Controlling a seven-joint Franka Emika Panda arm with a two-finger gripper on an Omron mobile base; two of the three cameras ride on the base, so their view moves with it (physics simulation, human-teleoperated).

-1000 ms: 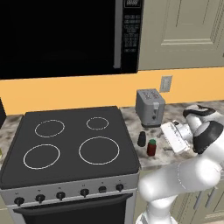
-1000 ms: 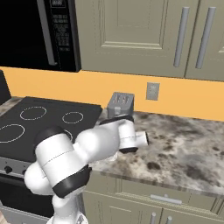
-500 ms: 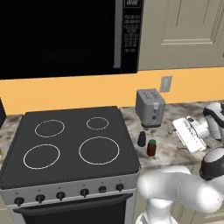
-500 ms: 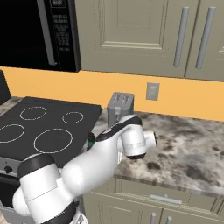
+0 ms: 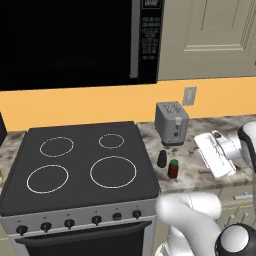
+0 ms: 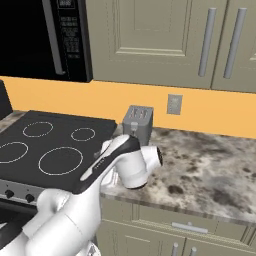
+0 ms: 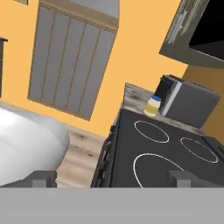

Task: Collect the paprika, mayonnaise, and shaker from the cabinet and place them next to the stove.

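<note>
The arm [image 5: 220,155] has swung right, away from the paprika [image 5: 173,169].

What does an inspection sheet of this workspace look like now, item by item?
Surface: speckled stone counter to the right of the stove; cooktop bare.
Job's things: shaker and paprika upright on the counter beside the stove, close together; mayonnaise on the counter at the stove's far side; cabinet doors closed.
Clutter: grey toaster behind the jars.
Grippers: gripper open, fingers holding nothing.
Cables: nothing seen.
Surroundings: black microwave, orange wall, wall outlet.
</note>
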